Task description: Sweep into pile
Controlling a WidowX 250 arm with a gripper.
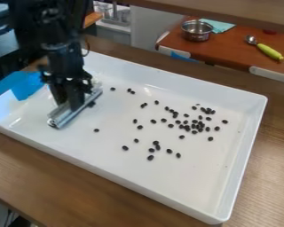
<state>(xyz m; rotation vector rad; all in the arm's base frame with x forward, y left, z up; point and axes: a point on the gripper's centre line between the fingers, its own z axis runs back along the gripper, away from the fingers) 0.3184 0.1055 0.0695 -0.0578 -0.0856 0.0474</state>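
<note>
My gripper hangs low over the left part of the white tray, shut on a silvery bar-shaped sweeping tool. The tool lies slanted along the tray floor, its near end toward the lower left. Small dark beans are scattered over the middle and right of the tray, densest at the right. A looser group of beans lies nearer the front. One bean sits just right of the tool's near end, and another dark piece touches or nearly touches its far end.
Raised walls surround the tray on a wooden table. Blue material lies at the tray's left corner. Behind, on a reddish-brown surface, stand a metal pot, a teal cloth and a spoon with a green handle.
</note>
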